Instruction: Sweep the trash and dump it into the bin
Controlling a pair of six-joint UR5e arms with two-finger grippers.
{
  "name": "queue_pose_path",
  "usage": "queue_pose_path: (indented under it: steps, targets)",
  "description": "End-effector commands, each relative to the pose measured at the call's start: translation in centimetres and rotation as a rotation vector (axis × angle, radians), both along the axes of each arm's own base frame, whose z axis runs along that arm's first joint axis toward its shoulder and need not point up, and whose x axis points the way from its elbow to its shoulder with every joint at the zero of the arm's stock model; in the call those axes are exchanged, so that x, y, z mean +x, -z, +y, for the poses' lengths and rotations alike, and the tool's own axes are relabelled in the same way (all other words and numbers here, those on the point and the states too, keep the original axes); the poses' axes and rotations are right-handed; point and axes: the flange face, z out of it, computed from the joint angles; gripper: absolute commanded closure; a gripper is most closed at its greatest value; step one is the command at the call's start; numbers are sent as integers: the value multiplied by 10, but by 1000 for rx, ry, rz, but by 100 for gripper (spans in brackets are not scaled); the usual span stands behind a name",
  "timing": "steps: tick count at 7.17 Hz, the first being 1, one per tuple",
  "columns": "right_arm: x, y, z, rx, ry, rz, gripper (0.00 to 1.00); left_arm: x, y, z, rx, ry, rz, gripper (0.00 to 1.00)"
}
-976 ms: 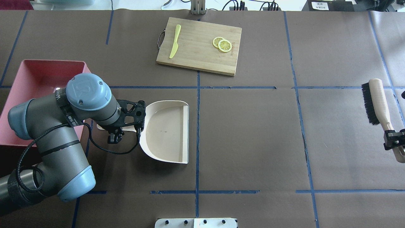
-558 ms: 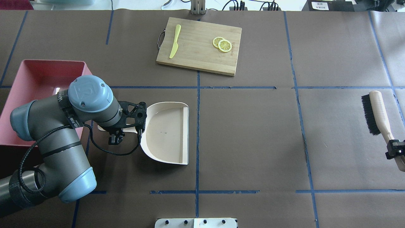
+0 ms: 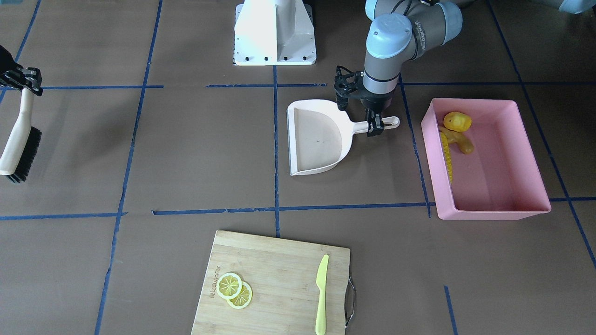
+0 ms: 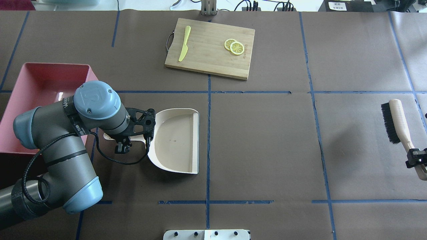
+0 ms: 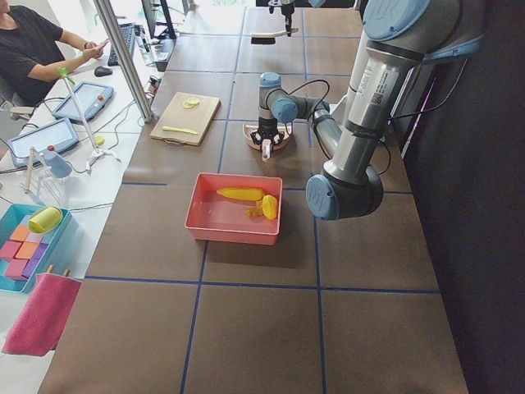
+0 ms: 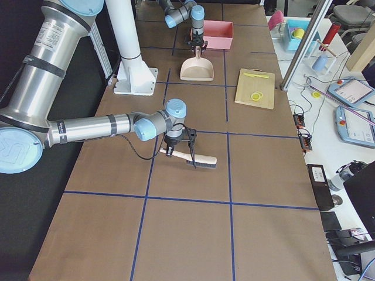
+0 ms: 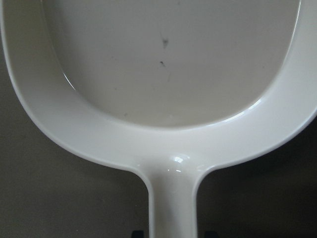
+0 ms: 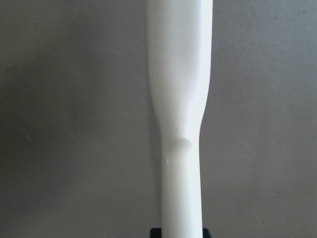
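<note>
The trash (image 3: 458, 139) is lying inside the pink bin (image 3: 489, 214) at the table's left end, with all three pieces crowding the bin's near end, toward the robot. The corn cob (image 3: 448, 158) is lying against the wall on the dustpan side. Its long axis is running near to far along that wall, and I can't tell which end is the tip. The potato lump (image 3: 457, 121) and the ginger root (image 3: 465, 148) are sitting just beside the cob's near end. I'm reading this from the front-facing and left-side cameras. Overhead, the left arm is covering the bin's near part and hiding the pieces.

The left gripper (image 3: 375, 122) is opening around the handle of the cream dustpan (image 3: 316, 139), which is sitting just right of the bin with its mouth facing right. The left wrist camera is showing a few dark specks on the pan's floor. At the far right, the right gripper (image 4: 415, 156) is closed on the handle of the brush (image 4: 395, 120). The brush's bristles are facing left and its length is running near to far.
</note>
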Motion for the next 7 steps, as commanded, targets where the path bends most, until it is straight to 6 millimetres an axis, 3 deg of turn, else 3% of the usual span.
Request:
queue_pose_path:
  steps: [1,2,3,4,5,7]
  targets:
    - [-1,-4,-1,-2,2,2,99,-4,7,1,13,-1,15,1]
    - [-2,-5,-1,-4,1,4,98,-11,16,-6,26,11,30,1]
    - [-3,-4,-2,4,4,-2,98,-39,28,-25,46,52,52,0]
    - [-5,-15,-3,27,5,-18,97,-70,39,-41,96,65,69,0]
    - [-6,-29,-3,58,7,-43,97,-100,37,-60,119,92,61,0]
    - [-10,-37,-2,82,23,-58,95,-129,27,-73,157,87,37,0]
